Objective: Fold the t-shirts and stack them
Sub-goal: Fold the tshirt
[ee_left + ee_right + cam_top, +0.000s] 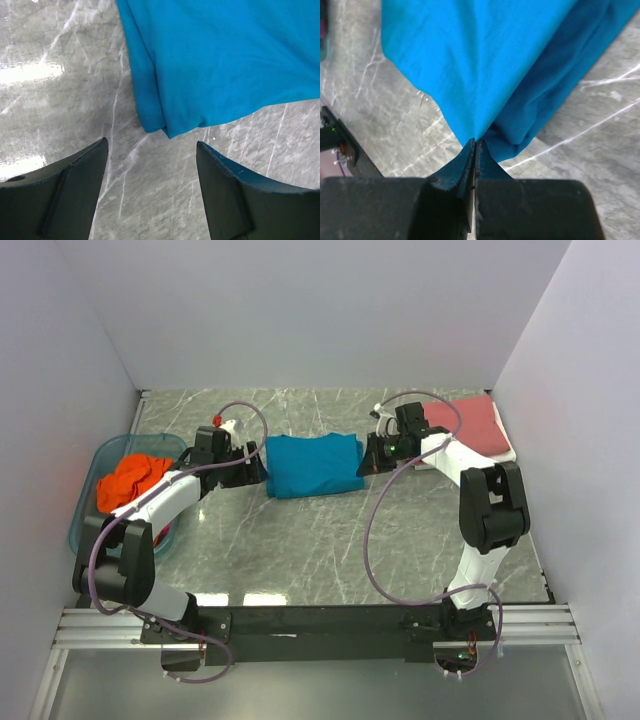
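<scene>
Left arm (160, 502): elbow folded back low at the near-left, white forearm running up and to the right, passing over the near rim of the tub (85, 510). Wrist points right, toward table centre.

Left gripper (256, 466): just beside the left edge of the teal shirt (313, 465). In the left wrist view the fingers (75, 192) stand wide apart with bare table (50, 100) between them. The shirt's folded corner lies just ahead of the gap and neither finger touches it. Nothing is held.

Right arm (490, 505): upper link rises nearly straight from the base, elbow bent sharply, forearm angled up and left. Wrist points left, facing the left gripper across the shirt.

Right gripper (368, 458): at the right edge of the teal shirt. In the right wrist view the fingers (452, 175) are pressed together, pinching a point of teal cloth at the tips. The cloth fans out from the pinch into a taut peak, with a darker folded layer beneath it to the right. Grasp is at the very edge of the fabric.

Shirts:
- Teal shirt: mid-table toward the far side, between the two grippers, folded to a rough rectangle and lying mostly flat.
- Red shirt (470, 422): far-right corner, folded flat, behind the right forearm and well apart from the teal one.
- Orange shirt (132, 478): bunched, unfolded, inside the tub at the left edge.
</scene>
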`<state>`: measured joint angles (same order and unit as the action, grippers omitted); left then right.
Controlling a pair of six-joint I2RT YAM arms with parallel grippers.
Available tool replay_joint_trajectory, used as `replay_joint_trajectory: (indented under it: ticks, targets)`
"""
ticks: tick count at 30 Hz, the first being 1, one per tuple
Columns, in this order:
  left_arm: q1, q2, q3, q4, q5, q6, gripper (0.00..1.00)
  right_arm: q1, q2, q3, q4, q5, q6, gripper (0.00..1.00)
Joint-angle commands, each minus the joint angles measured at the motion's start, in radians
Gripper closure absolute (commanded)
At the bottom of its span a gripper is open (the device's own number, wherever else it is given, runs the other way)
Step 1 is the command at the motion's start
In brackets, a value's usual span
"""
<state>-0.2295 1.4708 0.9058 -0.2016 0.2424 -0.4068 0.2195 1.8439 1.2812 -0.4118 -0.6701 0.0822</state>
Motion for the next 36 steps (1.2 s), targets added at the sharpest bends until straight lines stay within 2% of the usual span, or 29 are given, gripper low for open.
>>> replay_joint_trajectory:
  ticks: [1,10,13,14,16,17,18,19,23,31,36]
  targets:
    - [0.001,-0.004,0.015,0.033,0.046,-0.004,0.24,-0.006,-0.051,-0.031,-0.012,-0.049,-0.030,1.00]
    - [0.001,0.066,0.070,0.024,0.124,0.009,0.30,-0.006,-0.012,-0.066,-0.078,-0.068,-0.073,1.00]
    - [0.001,0.066,0.062,0.019,0.124,0.019,0.30,-0.006,-0.021,-0.092,-0.108,-0.089,-0.155,0.99]
    - [0.002,0.066,0.062,0.019,0.126,0.020,0.30,-0.006,-0.014,-0.094,-0.123,-0.095,-0.176,0.93]
    - [0.002,0.066,0.065,0.011,0.121,0.029,0.30,-0.009,-0.006,-0.089,-0.173,-0.074,-0.217,0.88]
    - [0.001,0.066,0.073,0.005,0.118,0.031,0.30,-0.011,-0.009,-0.086,-0.185,-0.065,-0.232,0.79]
    - [0.002,0.068,0.079,-0.002,0.104,0.036,0.30,-0.017,-0.014,-0.077,-0.211,-0.053,-0.274,0.75]
    - [0.002,0.072,0.102,-0.005,0.094,0.037,0.30,-0.031,-0.034,-0.069,-0.217,-0.046,-0.294,0.66]
    - [0.002,0.127,0.213,-0.002,0.063,0.052,0.30,-0.080,-0.054,0.009,-0.214,-0.016,-0.338,0.50]
    - [0.022,0.385,0.461,0.024,0.101,0.076,0.28,-0.117,0.147,0.300,-0.134,-0.060,-0.217,0.45]
    - [0.055,0.543,0.581,0.053,0.198,0.063,0.22,-0.117,0.300,0.453,-0.121,-0.049,-0.148,0.43]
